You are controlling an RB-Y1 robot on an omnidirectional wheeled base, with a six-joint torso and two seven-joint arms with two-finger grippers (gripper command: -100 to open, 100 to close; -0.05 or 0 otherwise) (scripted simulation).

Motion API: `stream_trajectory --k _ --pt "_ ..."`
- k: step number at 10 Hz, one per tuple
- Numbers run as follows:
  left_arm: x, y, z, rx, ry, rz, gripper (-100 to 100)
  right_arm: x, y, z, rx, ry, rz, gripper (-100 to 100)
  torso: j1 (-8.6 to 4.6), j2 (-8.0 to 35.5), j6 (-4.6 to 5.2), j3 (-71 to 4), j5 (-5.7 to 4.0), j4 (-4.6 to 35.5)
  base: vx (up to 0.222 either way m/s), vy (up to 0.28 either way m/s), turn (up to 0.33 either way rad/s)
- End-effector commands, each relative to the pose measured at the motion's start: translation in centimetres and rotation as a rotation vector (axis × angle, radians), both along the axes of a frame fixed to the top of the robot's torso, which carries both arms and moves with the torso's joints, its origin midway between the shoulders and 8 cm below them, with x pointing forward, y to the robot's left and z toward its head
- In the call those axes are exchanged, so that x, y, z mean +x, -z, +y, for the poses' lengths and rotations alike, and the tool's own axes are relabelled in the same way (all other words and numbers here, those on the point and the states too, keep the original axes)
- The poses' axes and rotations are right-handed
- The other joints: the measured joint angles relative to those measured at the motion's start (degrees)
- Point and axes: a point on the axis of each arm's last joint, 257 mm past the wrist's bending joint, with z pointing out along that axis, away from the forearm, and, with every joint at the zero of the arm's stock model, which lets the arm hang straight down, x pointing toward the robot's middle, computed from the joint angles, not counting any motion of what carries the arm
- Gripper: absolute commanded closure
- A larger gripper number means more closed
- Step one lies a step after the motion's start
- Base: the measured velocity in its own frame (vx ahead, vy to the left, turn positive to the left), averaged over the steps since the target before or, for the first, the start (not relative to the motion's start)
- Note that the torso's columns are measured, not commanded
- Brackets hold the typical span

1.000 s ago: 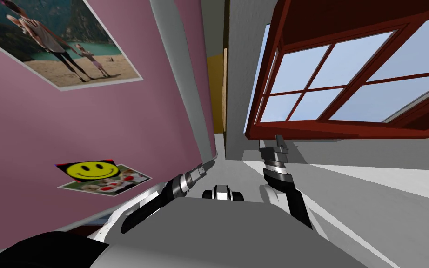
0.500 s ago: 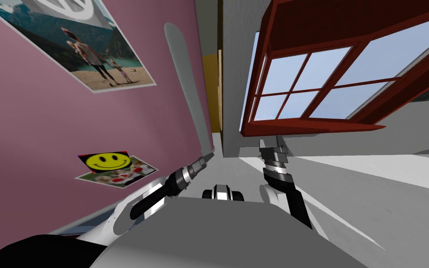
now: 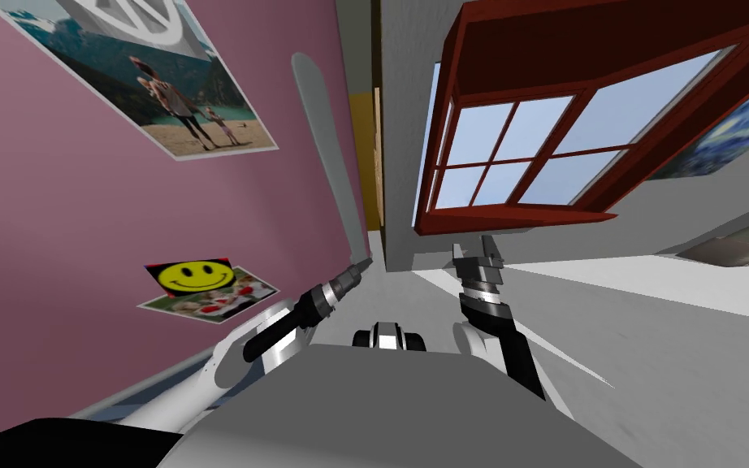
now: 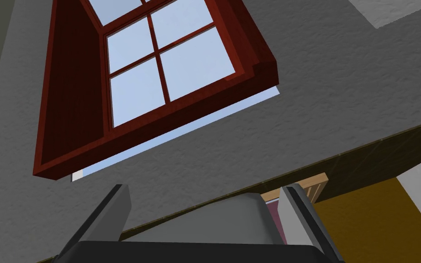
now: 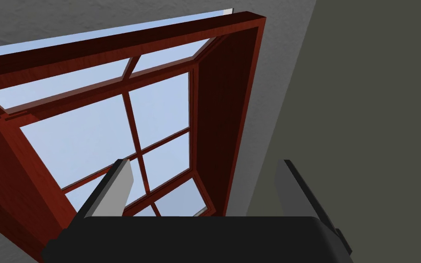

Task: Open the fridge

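The fridge door (image 3: 80,236) is a pink panel on my left, with a long grey handle (image 3: 328,154) along its edge. My left gripper (image 3: 361,262) reaches the lower end of that handle. In the left wrist view the left gripper (image 4: 205,189) is open, and the grey rounded handle end (image 4: 205,219) lies between its fingers (image 4: 118,205) close to the gripper body, with a gap on each side. A sliver of the pink door (image 4: 276,214) shows beside it. My right gripper (image 3: 488,246) is raised to the right, clear of the fridge, and open (image 5: 203,163) with nothing in it.
A smiley magnet (image 3: 194,276) and a beach photo (image 3: 178,106) are stuck on the door. A red-framed window (image 3: 527,146) is set in the grey wall on the right. A yellow strip (image 3: 362,154) shows between fridge and wall. A painting (image 3: 738,122) hangs at the far right.
My view has swung, so the door's pictures slid right and the window moved left. The left forearm has stretched further out, its gripper staying at the handle's lower end. The right arm kept its pose.
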Motion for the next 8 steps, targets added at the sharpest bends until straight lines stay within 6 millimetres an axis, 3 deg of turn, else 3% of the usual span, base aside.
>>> stream_trajectory --k 1,2,3,8 --pt "0.8 -2.6 -0.1 -0.023 -0.012 -0.036 -100 0.0 0.0 0.0 0.0 0.0 0.0 0 -0.15 0.1 0.13 0.0 -0.07 0.1 -0.065 0.016 -0.096" --pt "1.2 -0.4 0.4 0.001 -0.033 0.015 -100 0.0 0.0 0.0 0.0 0.0 0.0 0 -0.16 0.2 0.01 0.1 -0.11 0.2 -0.01 0.006 -0.016" --pt "1.3 0.0 0.6 0.005 -0.039 0.027 0 0.0 0.0 0.0 0.0 0.0 0.0 0 0.0 0.0 -0.07 0.1 0.01 0.0 0.0 0.0 0.0" --pt "1.4 1.0 0.8 0.012 -0.046 0.052 0 0.0 0.0 0.0 0.0 0.0 0.0 0 0.35 -0.6 -0.04 -0.2 0.24 -0.6 0.0 -0.001 -0.001"
